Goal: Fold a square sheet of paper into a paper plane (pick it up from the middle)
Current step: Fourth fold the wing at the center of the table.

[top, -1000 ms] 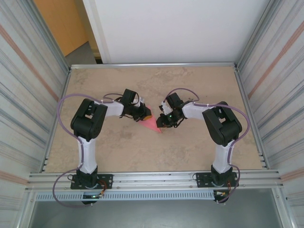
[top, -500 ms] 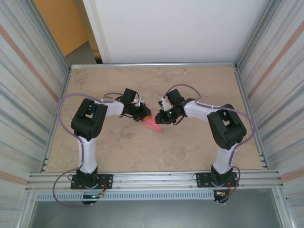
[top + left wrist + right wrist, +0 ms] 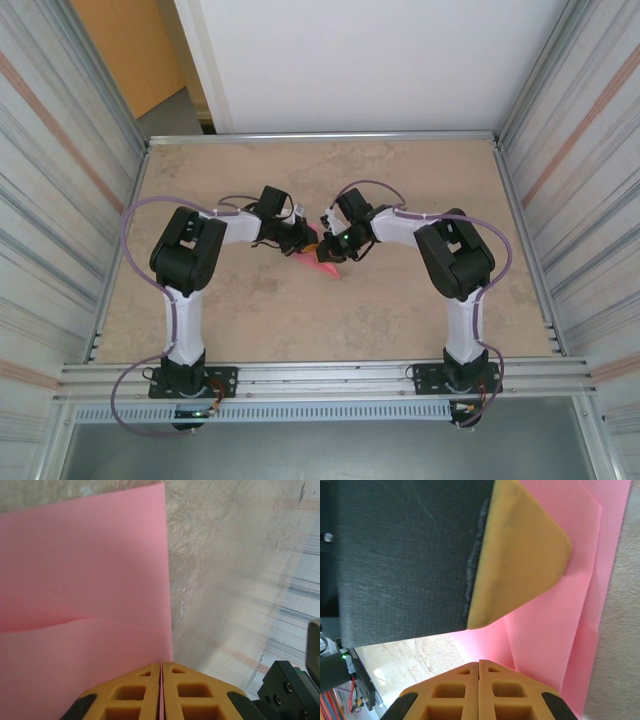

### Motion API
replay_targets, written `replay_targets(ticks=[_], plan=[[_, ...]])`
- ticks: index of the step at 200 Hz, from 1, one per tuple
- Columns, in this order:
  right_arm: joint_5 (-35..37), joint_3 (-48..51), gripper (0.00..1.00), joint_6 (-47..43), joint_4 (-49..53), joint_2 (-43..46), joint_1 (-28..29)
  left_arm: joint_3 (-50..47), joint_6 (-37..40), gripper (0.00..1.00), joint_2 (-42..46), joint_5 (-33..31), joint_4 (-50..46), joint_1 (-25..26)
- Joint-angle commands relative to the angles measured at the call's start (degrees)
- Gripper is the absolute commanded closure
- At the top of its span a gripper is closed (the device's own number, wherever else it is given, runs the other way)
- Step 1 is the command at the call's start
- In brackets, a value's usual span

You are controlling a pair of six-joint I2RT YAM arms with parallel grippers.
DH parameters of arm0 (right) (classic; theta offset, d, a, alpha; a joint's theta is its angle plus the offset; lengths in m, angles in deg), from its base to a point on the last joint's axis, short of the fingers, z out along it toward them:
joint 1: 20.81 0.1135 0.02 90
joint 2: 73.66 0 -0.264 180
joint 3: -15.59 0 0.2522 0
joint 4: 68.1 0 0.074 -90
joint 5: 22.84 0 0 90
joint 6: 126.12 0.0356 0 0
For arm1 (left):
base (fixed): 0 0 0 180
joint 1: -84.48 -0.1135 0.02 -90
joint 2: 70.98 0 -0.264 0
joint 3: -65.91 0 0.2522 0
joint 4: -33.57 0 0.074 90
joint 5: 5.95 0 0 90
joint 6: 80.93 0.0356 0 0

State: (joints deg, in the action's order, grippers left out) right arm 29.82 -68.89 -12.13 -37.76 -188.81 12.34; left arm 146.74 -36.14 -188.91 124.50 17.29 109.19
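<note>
The pink sheet of paper [image 3: 327, 266], folded into a small pointed shape, lies at the table's middle between both grippers. My left gripper [image 3: 310, 241] is shut on its upper left edge. In the left wrist view the paper [image 3: 85, 580] shows a crease, and a pink sliver sits between the closed yellow fingers of the left gripper [image 3: 161, 664]. My right gripper [image 3: 331, 250] presses in from the right, almost touching the left one. In the right wrist view the right gripper [image 3: 479, 661] is shut at the edge of the layered paper [image 3: 555, 630], with the left gripper's yellow pad [image 3: 520, 555] just above.
The beige table [image 3: 300, 320] is bounded by pale striped walls [image 3: 70, 200] left and right, a white panel [image 3: 370, 60] at the back and an aluminium rail [image 3: 320, 378] at the near edge. Purple cables [image 3: 135, 215] loop off both arms.
My right gripper has moved left onto the paper, close to the left gripper, and its jaws have shut. The left gripper has kept its grip in place.
</note>
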Motion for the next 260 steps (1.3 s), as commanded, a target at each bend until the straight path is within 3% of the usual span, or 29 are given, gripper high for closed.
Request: replay_targets(ticks=[1,121,260], plan=[[0.2,0.4,0.93,1.0,0.7,-1.4,-0.5,-1.6,0.5,0.90,-4.4,-3.8,-6.3,0.4],[-1.8,5.2,0.92,1.4,0.9,-1.7,-2.0,-1.5,0.6,0.91,-5.0,-4.8,-7.6,0.5],[-4.3,16.4,0.88,3.0,0.6,6.3,-4.1,-2.0,0.7,0.91,-5.2,-5.1,-7.8,0.4]])
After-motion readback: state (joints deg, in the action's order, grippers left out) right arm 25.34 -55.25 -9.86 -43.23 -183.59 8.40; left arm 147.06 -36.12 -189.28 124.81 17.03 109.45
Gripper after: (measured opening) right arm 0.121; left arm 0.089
